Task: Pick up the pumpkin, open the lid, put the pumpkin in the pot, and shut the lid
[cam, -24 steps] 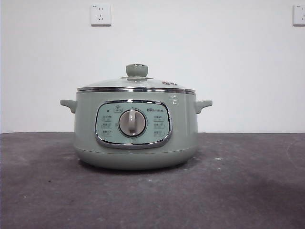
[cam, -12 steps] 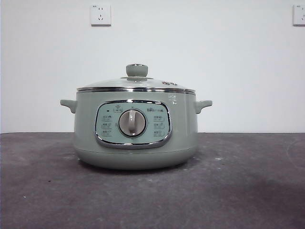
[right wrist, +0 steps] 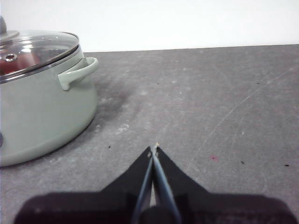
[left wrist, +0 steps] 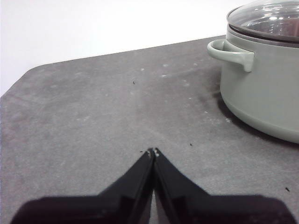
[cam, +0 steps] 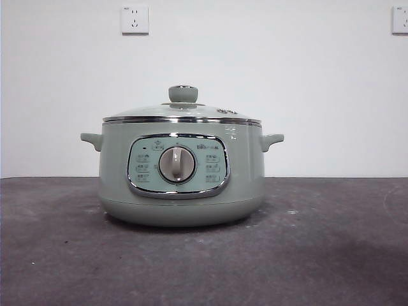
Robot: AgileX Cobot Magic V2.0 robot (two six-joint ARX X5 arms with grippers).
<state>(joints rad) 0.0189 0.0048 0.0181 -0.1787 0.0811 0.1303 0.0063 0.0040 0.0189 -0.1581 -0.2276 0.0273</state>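
The pale green pot (cam: 182, 191) stands in the middle of the dark table. The glass lid (cam: 182, 111) with its green knob (cam: 183, 94) lies shut on it. An orange-red patch, the pumpkin (right wrist: 10, 66), shows through the lid (right wrist: 42, 46) in the right wrist view; its shape is unclear. My left gripper (left wrist: 153, 151) is shut and empty, low over the table beside one pot handle (left wrist: 231, 50). My right gripper (right wrist: 154, 148) is shut and empty over the table beside the other handle (right wrist: 77, 72). Neither arm shows in the front view.
The grey table (cam: 331, 255) runs to a white wall with two sockets (cam: 134, 20). The table's rounded corner (left wrist: 28, 77) shows in the left wrist view. Light scratches mark the surface (right wrist: 233, 116) on the right gripper's side.
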